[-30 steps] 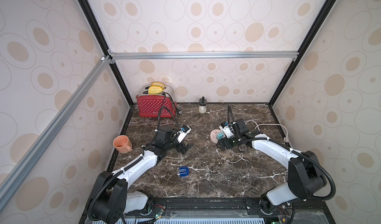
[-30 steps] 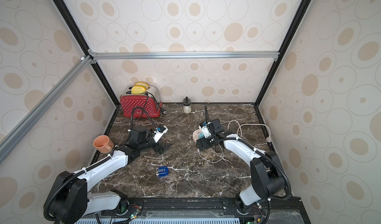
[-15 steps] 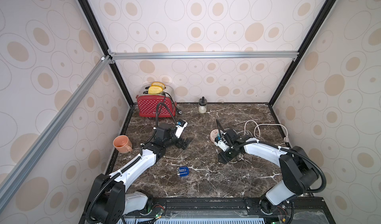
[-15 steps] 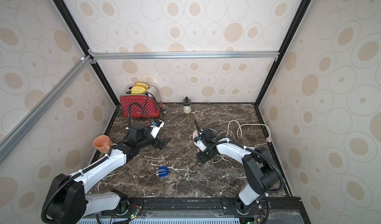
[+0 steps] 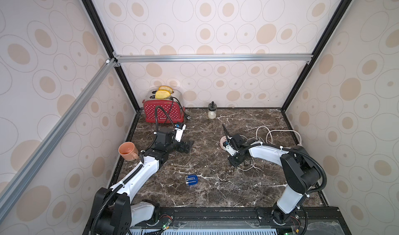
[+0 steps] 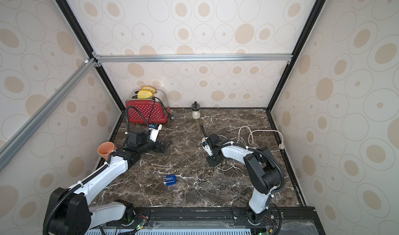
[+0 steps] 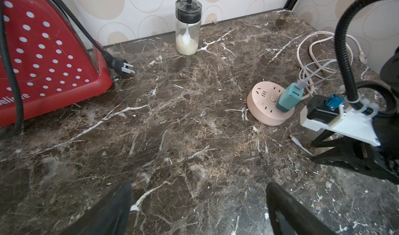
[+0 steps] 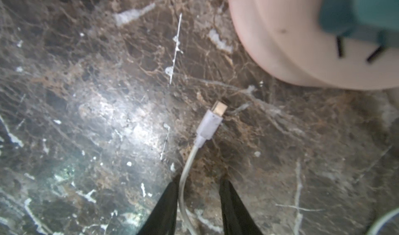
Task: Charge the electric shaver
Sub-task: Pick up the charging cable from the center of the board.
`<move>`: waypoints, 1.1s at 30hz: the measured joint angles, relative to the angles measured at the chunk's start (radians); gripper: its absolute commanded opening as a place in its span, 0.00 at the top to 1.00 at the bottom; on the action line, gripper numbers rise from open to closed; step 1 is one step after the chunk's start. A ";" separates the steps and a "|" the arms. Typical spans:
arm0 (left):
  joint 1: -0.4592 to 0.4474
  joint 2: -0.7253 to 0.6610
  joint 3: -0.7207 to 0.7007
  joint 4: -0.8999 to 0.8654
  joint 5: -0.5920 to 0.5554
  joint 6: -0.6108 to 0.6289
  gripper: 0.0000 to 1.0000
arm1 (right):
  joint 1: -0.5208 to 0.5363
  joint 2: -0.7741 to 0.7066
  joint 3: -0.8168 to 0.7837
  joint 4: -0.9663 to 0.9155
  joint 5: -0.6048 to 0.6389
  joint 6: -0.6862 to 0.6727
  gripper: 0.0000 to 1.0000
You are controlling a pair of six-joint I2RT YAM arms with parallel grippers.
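The electric shaver, dark blue with silver stripes, lies alone near the table's front middle, far from both grippers. My left gripper hovers wide open over bare marble at the left. In front of the round pink power strip my right gripper points down. Its jaws stand narrowly apart around the white charging cable, which rests against one finger. The cable's USB plug lies loose on the marble. A teal adapter sits in the strip.
A red toaster with toast stands at the back left, its black plug loose on the table. A glass jar is at the back wall, an orange cup at the left edge. White cable loops lie at the right.
My right gripper has come away from the power strip, dropped to the cable in front of it and narrowed its jaws around it. The left arm has shifted slightly.
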 measured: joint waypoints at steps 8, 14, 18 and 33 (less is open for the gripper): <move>0.000 0.034 0.034 -0.057 0.037 -0.009 0.23 | 0.001 0.014 0.017 -0.001 -0.011 -0.016 1.00; 0.000 0.062 0.042 -0.073 0.134 0.006 0.25 | -0.007 -0.007 -0.005 0.014 -0.116 -0.031 1.00; 0.000 0.096 0.053 -0.074 0.230 0.043 0.24 | -0.031 -0.064 -0.016 0.005 -0.238 -0.056 1.00; -0.086 0.265 0.111 -0.011 0.631 0.323 0.12 | -0.062 -0.127 0.106 -0.174 -0.746 -0.308 1.00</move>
